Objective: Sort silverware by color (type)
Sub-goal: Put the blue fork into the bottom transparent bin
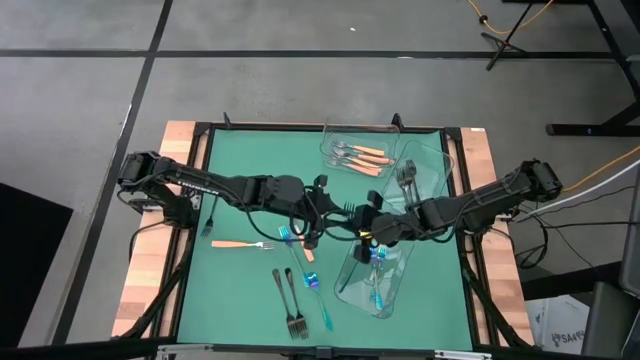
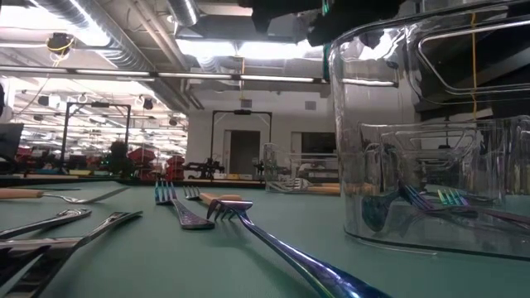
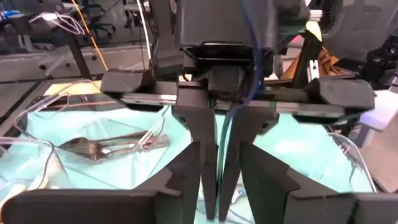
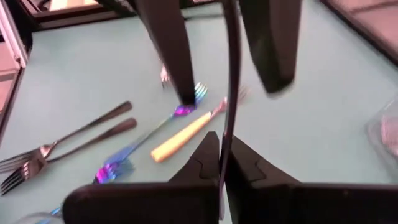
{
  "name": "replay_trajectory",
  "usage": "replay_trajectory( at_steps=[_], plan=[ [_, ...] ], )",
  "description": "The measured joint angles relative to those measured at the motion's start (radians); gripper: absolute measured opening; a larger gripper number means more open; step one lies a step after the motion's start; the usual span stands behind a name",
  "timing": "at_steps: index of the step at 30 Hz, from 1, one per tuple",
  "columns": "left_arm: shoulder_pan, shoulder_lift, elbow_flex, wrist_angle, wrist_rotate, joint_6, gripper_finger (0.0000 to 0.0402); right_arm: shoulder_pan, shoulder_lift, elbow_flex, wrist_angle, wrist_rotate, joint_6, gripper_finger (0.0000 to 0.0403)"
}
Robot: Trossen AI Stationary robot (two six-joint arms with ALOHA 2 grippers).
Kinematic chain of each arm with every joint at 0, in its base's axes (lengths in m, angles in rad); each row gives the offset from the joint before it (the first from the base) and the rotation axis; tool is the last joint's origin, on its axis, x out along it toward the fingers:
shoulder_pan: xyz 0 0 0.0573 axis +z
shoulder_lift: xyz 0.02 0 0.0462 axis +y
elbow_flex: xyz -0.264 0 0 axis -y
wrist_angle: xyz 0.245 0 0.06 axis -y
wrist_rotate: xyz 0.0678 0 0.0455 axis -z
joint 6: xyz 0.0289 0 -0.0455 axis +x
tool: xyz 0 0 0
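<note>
along the lower edge of the high view lie two all-dark metal forks, with one shiny iridescent blue-teal fork beside them and another nearer mid-frame. two orange-handled, silver-headed forks lie on the green mat. the clear plastic tray at lower right holds at least two blue-teal forks; the exact count is hidden.

at frame centre the right gripper is pressed together on the thin handle of the held blue-teal fork, while the left gripper stands spread around it, not gripping. that single narrow pinch is the risk: i judge the fork could swivel or slip, drop among the wrong kinds, or clip a tray wall on the way.

farther up, the right-hand clear tray holds two or three dark forks, and the upper clear tray about four orange ones.
</note>
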Motion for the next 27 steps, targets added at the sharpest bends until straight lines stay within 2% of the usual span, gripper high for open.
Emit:
replay_trajectory(
  at_steps=[6,11,17,27],
  plan=[
    [0.000,0.000,0.000,-0.051,0.000,0.000,0.0114,0.001,-0.029,0.000,-0.068,-0.040,0.089,0.0000],
    [0.000,0.000,0.000,-0.118,0.001,0.000,0.0110,0.003,-0.061,0.000,-0.180,-0.111,0.274,0.0000],
    [0.000,0.000,0.000,-0.177,0.000,0.000,0.0106,0.066,-0.063,0.000,-0.267,-0.178,0.495,0.0000],
    [0.000,0.000,0.000,-0.199,-0.001,0.000,0.0106,0.230,-0.026,0.000,-0.325,-0.117,0.892,0.0000]
  ],
)
